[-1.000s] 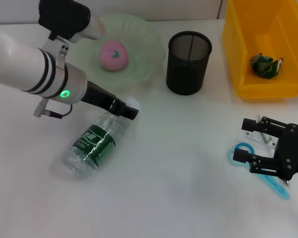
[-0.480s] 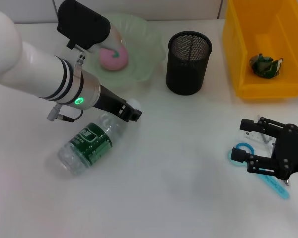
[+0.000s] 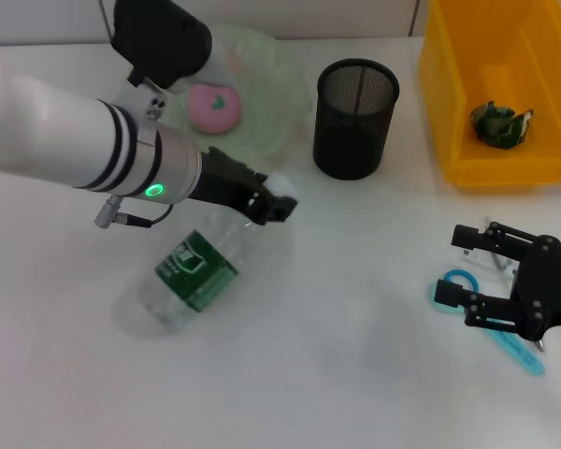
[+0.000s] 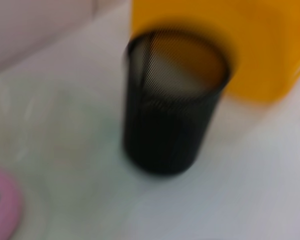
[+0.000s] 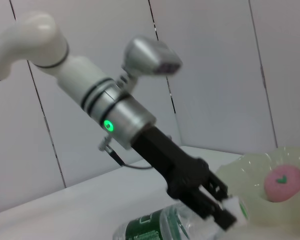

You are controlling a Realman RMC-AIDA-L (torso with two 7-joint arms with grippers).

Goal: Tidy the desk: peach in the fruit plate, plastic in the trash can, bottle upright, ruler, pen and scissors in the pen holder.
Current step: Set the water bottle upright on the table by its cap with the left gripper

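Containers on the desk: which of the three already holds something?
Two do: the green fruit plate holds the pink peach, and the yellow bin holds crumpled plastic. The black mesh pen holder looks empty.

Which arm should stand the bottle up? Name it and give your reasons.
Left. The left gripper is already clamped on the cap end of the bottle, which lies tilted. The right gripper hovers far off, over the scissors.

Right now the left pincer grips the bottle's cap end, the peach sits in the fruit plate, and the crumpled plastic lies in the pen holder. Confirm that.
Not quite: the head view shows the crumpled plastic in the yellow trash can, not the pen holder. The left pincer on the bottle and the peach in the fruit plate are right.
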